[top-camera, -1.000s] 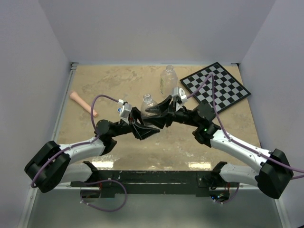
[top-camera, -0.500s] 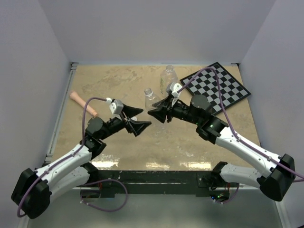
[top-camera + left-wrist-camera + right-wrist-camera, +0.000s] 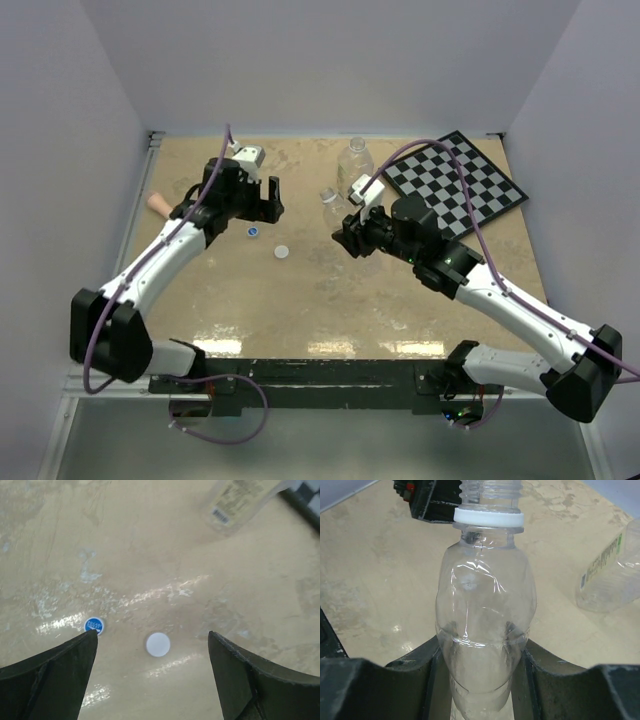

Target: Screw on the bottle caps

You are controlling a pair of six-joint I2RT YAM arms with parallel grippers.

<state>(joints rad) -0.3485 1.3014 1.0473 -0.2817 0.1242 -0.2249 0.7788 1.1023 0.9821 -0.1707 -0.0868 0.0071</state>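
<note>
from above, the pink stick (image 3: 157, 203) lies at the table's (image 3: 300, 295) 9 o'clock edge, half hidden behind the left arm (image 3: 160, 258). the left gripper (image 3: 262, 210) hangs over the far left part of the table with its jaws spread wide and nothing between them. in its wrist view the blue cap (image 3: 94, 625) lies flat on the table just beside the tip of the left-hand finger (image 3: 55, 672), at about 9 o'clock of the gap, and the white cap (image 3: 158, 644) lies flat almost in the middle of the gap, well apart from the right-hand finger (image 3: 255, 680). both caps lie apart from each other and off their bottles, the blue cap at 10 o'clock of the white one. from above, both sit at 6 o'clock of this gripper with nothing lying between. further right, the small bottle (image 3: 329, 199) is clamped in the right gripper (image 3: 346, 236), whose jaws press on the lower body of the bottle from both sides; its open neck points towards 12 o'clock, away from the wrist, with a white collar ring (image 3: 489, 517) below the bare thread. whether its base touches the table i cannot tell. the big bottle (image 3: 354, 160) stands uncapped near it at 1 o'clock, not touching it. the checkerboard (image 3: 455, 180) lies at the far right, at 3 o'clock of the big bottle, with the right arm's cable crossing over it.
</note>
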